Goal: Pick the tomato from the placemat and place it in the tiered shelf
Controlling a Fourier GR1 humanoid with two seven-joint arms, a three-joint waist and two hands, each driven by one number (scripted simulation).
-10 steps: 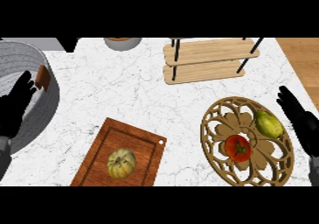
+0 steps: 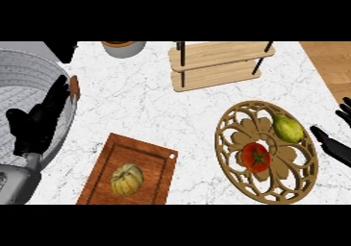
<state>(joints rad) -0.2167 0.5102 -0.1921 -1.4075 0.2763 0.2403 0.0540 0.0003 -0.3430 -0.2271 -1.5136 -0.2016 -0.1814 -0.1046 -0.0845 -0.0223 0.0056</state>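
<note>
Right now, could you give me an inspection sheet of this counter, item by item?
Surface: white marble counter.
Job's things: tomato lies on the round wooden placemat; tiered shelf stands behind it.
Clutter: green fruit on the placemat; small squash on a cutting board; pot; grey basin.
Hands: left robot hand open over the basin's rim; right robot hand open beside the placemat.
Cables: nothing seen.
Surroundings: wooden floor.
</note>
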